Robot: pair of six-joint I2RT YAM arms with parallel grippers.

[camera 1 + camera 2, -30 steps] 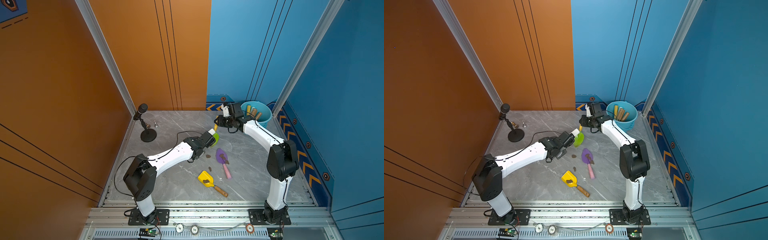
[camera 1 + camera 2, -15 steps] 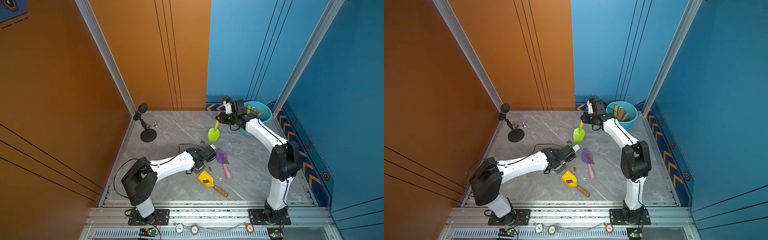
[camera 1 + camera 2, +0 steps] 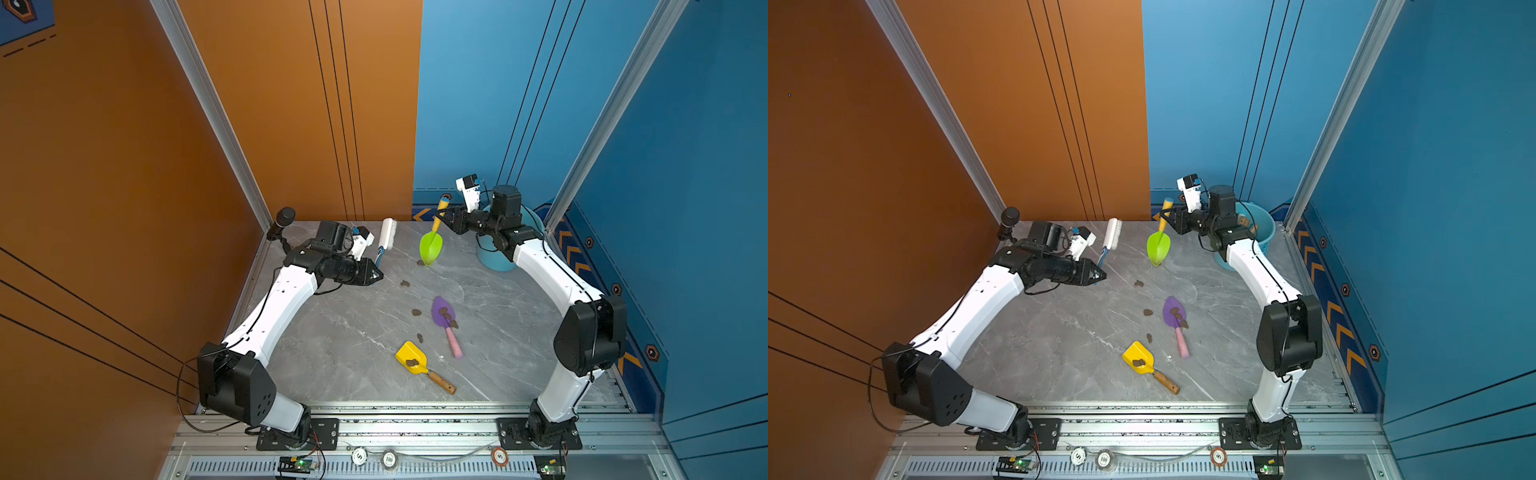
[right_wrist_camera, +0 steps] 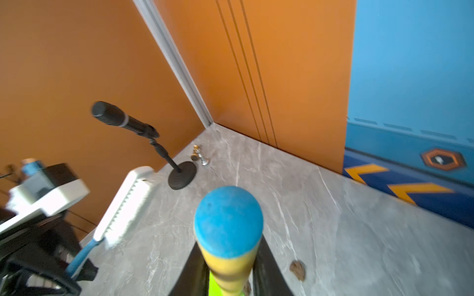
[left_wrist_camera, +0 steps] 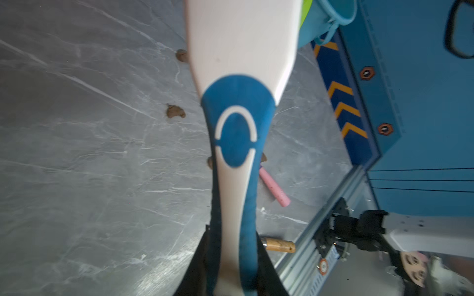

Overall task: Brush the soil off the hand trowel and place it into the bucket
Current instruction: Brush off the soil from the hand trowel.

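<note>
In both top views the left jaws clamp the brush (image 3: 387, 237), now just left of the green trowel (image 3: 431, 248), which the right jaws pinch left of the bucket (image 3: 493, 258). Left wrist: brush handle clamped. Right wrist: trowel handle clamped.

Grey marble tabletop (image 3: 353, 332), white veining; brush (image 3: 388, 235) white, handle blue and white; green trowel (image 3: 430, 248) with yellow handle, blue cap; purple trowel (image 3: 437, 318), pink handle; yellow trowel (image 3: 407, 352), tan handle; soil (image 3: 404, 284) dark brown; bucket (image 3: 492, 259) light blue; walls (image 3: 291, 104) orange and blue.
</note>
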